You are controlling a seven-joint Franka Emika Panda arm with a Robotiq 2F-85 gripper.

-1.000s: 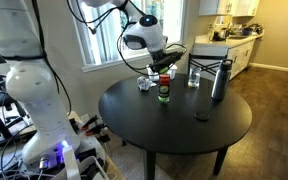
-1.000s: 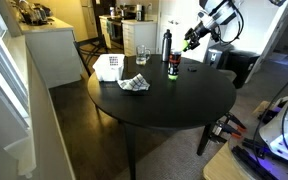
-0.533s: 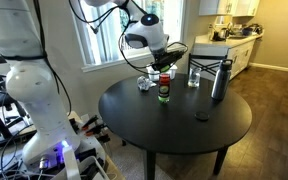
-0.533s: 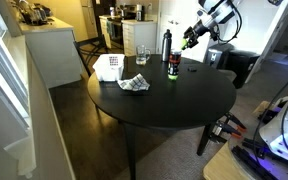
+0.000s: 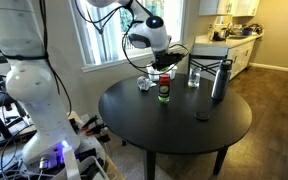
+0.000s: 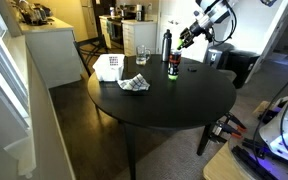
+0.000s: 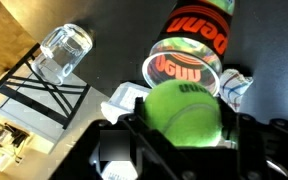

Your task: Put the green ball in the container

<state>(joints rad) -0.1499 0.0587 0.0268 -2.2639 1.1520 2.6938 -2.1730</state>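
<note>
My gripper (image 7: 182,135) is shut on the green ball (image 7: 182,118), a lime tennis ball that fills the jaws. Just beyond it stands the container (image 7: 187,62), a clear plastic can with red lettering and an open round mouth. In both exterior views the gripper (image 5: 163,68) (image 6: 187,41) hangs above the black round table (image 5: 174,130), a little above the can (image 5: 164,91) (image 6: 172,67), which looks dark there. The ball (image 6: 187,43) shows as a green spot between the fingers.
A tall grey metal bottle (image 5: 220,80) (image 6: 166,43) and a drinking glass (image 5: 193,76) (image 7: 64,50) stand behind the can. A crumpled cloth (image 6: 134,84) and a white box (image 6: 109,66) lie nearby. A small dark disc (image 5: 202,116) lies on the table.
The gripper, still holding the ball, has shifted slightly above the can. Nothing on the table has moved.
</note>
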